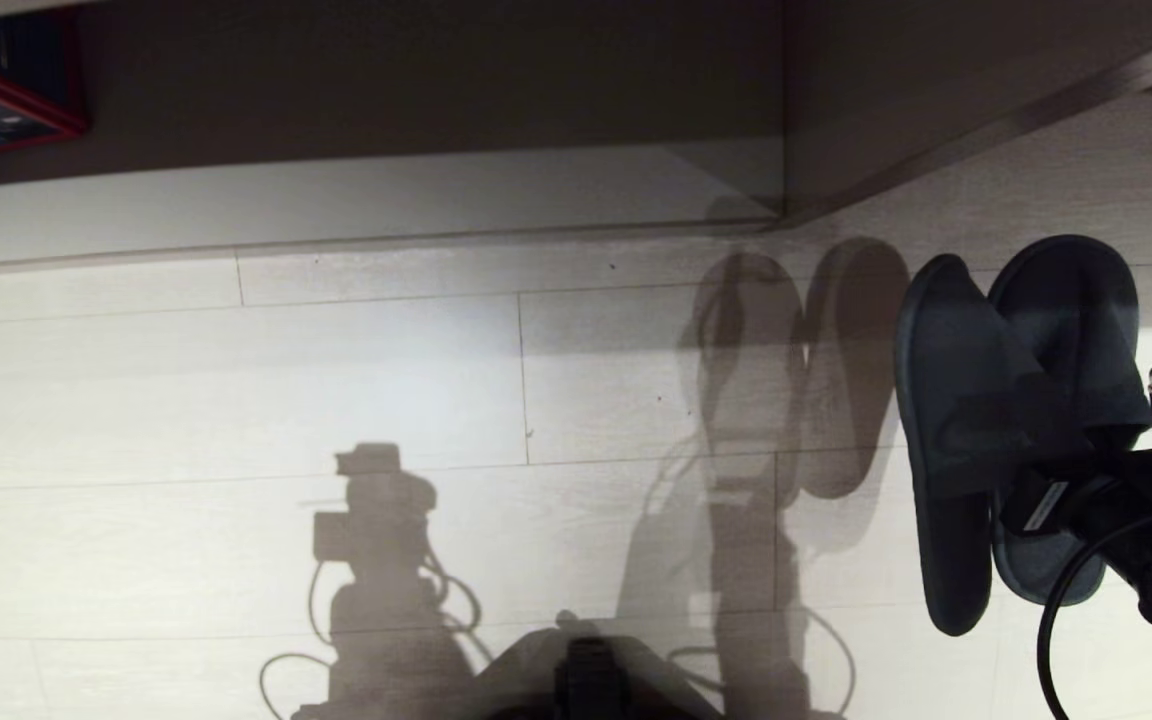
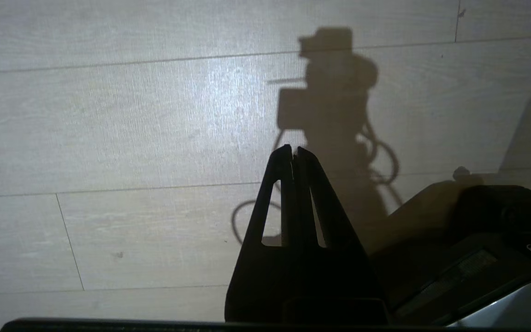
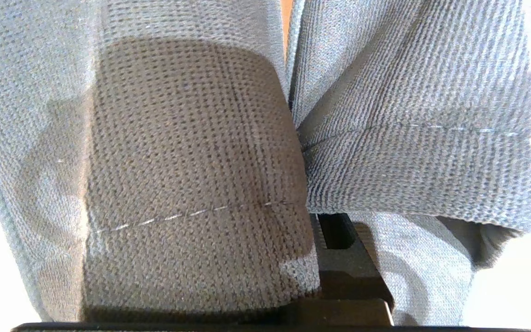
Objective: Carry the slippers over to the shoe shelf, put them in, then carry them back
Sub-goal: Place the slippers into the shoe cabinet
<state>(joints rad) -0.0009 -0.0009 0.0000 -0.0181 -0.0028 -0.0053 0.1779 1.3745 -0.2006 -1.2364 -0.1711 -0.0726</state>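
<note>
Clamped in the right hand [image 1: 1021, 490] by their toe bands, the slippers [image 1: 996, 420] are held side by side above the floor [image 1: 386, 400], with the shoe shelf [image 1: 376, 200] ahead and off to the hand's left. For a clean placement, the pair should be kept level and swung leftward past the divider [image 1: 786, 110] before being lowered onto the shelf's pale base. The left hand [image 2: 293, 157] is shut on nothing and moving over the floor.
</note>
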